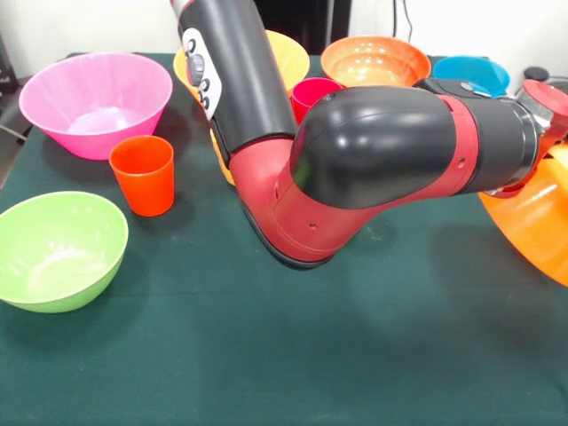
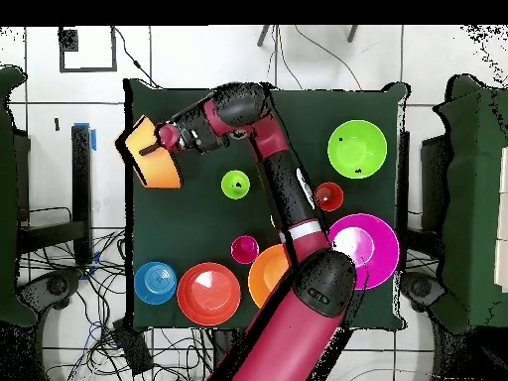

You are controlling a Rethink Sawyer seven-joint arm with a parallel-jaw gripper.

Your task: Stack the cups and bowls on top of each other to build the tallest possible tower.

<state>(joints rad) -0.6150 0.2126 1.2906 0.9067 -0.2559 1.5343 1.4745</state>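
Front view, left to right. The lime bowl [image 1: 58, 251] sits upright at the near left of the surface [image 1: 266, 355]. Behind it stands the pink bowl [image 1: 96, 102], also upright. The orange cup [image 1: 143, 175] stands just beside both, mouth up, apart from each. The arm [image 1: 373, 160] crosses the middle of the view and hides most of a large orange bowl [image 1: 288, 53] behind it. A crimson cup [image 1: 311, 93] shows just right of the upper link. Further right stand the red-orange bowl [image 1: 375, 60] and the blue bowl [image 1: 472, 74], both upright at the far edge.

At the far right, the second large orange bowl [image 1: 532, 226] is tilted steeply, with its open inside facing the camera. It appears lifted off the surface. The overhead view shows this bowl [image 2: 151, 155] at the surface's corner, directly at the wrist's end.

The jaws [image 2: 164, 139] appear clamped on this bowl's rim, judged from its tilt and from the contact at the wrist; the fingers themselves are not clearly resolved.

Governing relation: the carried bowl lies at one corner. The other large bowls lie well apart from it, across the surface. A lime cup [image 2: 235, 184] stands between. Any stacking move must carry the bowl back across, and level its tilted axis before release.
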